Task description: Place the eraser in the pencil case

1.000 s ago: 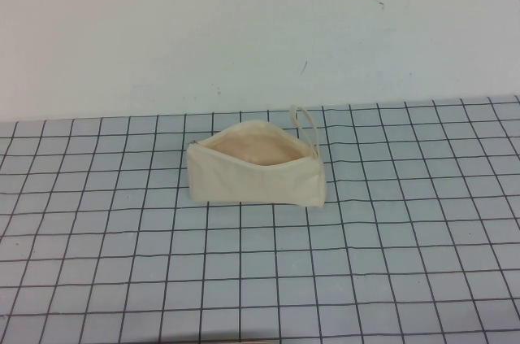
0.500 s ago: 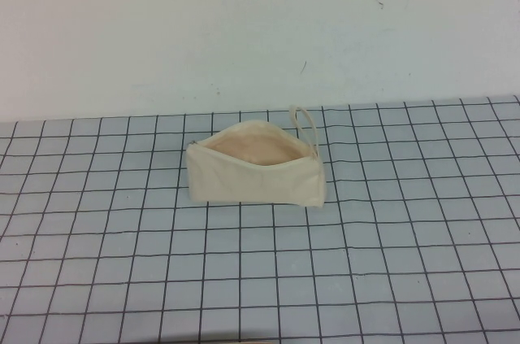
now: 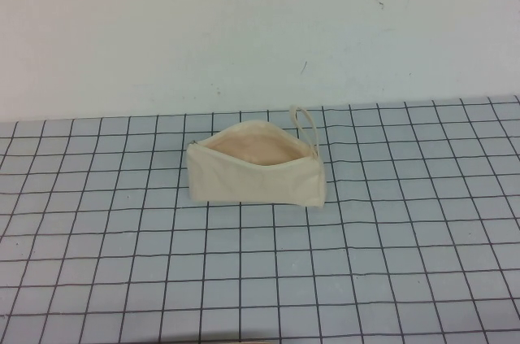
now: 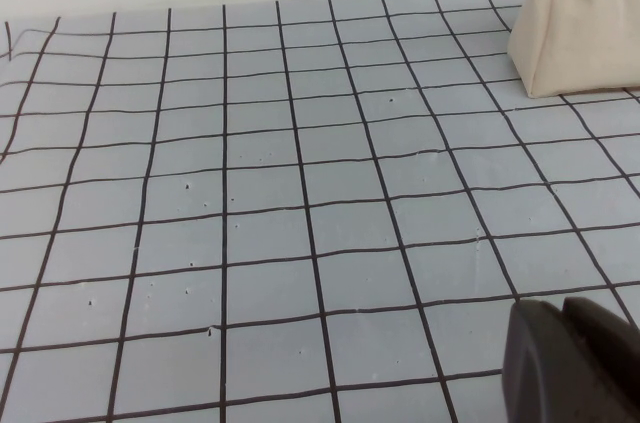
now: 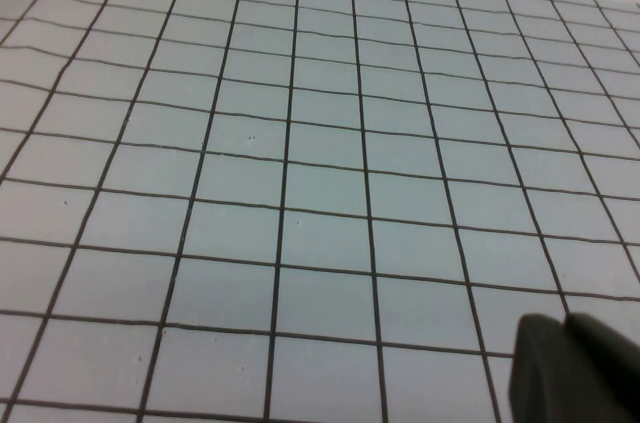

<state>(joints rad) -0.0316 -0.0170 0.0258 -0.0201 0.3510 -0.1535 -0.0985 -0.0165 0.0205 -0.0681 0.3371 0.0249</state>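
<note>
the pencil case (image 3: 256,172) sits unzipped near the middle of the gridded counter (image 3: 390,271), peach lining showing, loop (image 3: 305,123) at its 1 o'clock end. the eraser isn't visible. only a dark corner shows of the left claw (image 4: 575,363) and right claw (image 5: 575,368); can't tell their grip.

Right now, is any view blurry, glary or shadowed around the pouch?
High view: even, soft light, no glare, the cream canvas zip pencil case faintly shadowed on the grey gridded mat. Left wrist view: dark left pincer blurred at the corner. Right wrist view: right pincer equally blurred, grid lines soft.
</note>
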